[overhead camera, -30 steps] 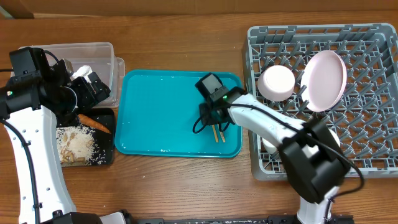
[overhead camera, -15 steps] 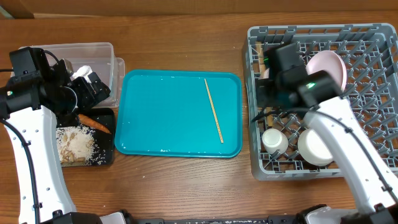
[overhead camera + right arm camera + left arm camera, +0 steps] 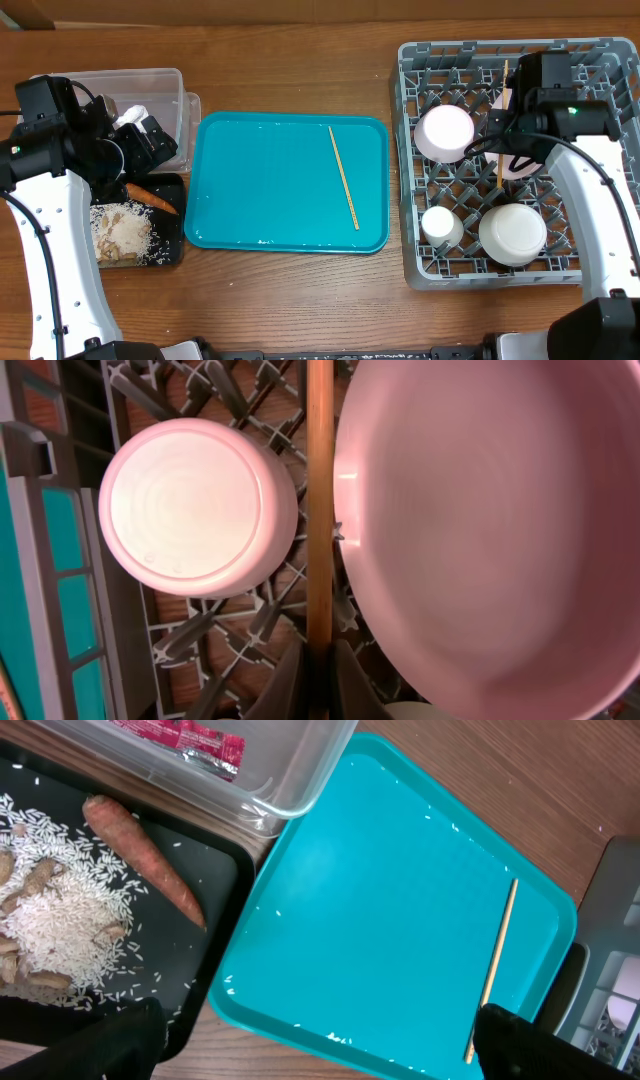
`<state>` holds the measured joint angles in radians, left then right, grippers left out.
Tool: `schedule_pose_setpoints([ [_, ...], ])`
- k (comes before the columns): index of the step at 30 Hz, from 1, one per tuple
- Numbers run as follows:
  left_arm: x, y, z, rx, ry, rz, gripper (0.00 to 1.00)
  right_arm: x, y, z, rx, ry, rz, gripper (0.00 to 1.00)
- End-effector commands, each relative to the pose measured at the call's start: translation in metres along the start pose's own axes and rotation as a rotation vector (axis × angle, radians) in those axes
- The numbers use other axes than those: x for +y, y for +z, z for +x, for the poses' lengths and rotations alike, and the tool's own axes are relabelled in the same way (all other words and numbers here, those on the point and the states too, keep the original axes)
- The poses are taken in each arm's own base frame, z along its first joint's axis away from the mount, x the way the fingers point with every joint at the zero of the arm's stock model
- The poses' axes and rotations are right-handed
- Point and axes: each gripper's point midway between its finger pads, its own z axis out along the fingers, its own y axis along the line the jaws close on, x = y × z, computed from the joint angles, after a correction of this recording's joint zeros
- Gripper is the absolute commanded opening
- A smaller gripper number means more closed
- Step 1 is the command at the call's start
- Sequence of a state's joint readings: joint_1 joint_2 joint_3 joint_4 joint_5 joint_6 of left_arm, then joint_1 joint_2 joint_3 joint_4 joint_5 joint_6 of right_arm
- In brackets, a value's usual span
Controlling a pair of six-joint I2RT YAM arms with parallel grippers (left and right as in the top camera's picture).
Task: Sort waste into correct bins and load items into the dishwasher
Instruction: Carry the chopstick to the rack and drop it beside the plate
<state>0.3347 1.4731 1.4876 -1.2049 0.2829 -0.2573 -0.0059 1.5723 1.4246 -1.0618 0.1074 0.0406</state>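
Looking from overhead, the grey dish rack (image 3: pixel 408 200) stands on the right side of the tabletop (image 3: pixel 300 70). Over its far part the right jaws pinch one wooden chopstick (image 3: pixel 505 75), which lies along the far-near line just beside the pink plate (image 3: pixel 522 166). An upturned bowl (image 3: pixel 444 133) sits to the left of them. A small cup (image 3: pixel 441 226) and a second bowl (image 3: pixel 512 234) are in the near part of the rack. In the middle is the teal tray (image 3: pixel 260 180), with the other chopstick (image 3: pixel 344 178) lying on its right half. On the left, the left jaws hang above the place where the clear tub (image 3: pixel 150 80) meets the black tray (image 3: pixel 172 250). The carrot (image 3: pixel 152 197) and the rice (image 3: pixel 122 232) lie in this black tray.

From the left wrist, the two dark fingers (image 3: pixel 110 1045) are spread wide at the lower corners and hold nothing. Below them the carrot rests beside the rice, and a red wrapper (image 3: pixel 185 732) lies inside the tub.

From the right wrist, the fingers (image 3: pixel 290 685) are pressed together on the chopstick. It stands between the bowl and the tilted plate, touching the rim of the plate.
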Motion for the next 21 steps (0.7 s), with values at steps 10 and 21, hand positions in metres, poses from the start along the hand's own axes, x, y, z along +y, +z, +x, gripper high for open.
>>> schedule_pose_setpoints([
  [10, 0.000, -0.004, -0.005, -0.019, 0.007, -0.002, 1.00, 0.004, 0.001, 0.000, -0.002, -0.044, -0.023, 0.47],
  [21, 0.000, -0.004, -0.005, -0.019, 0.008, -0.002, 1.00, 0.071, -0.012, 0.008, 0.029, -0.062, -0.385, 0.43],
])
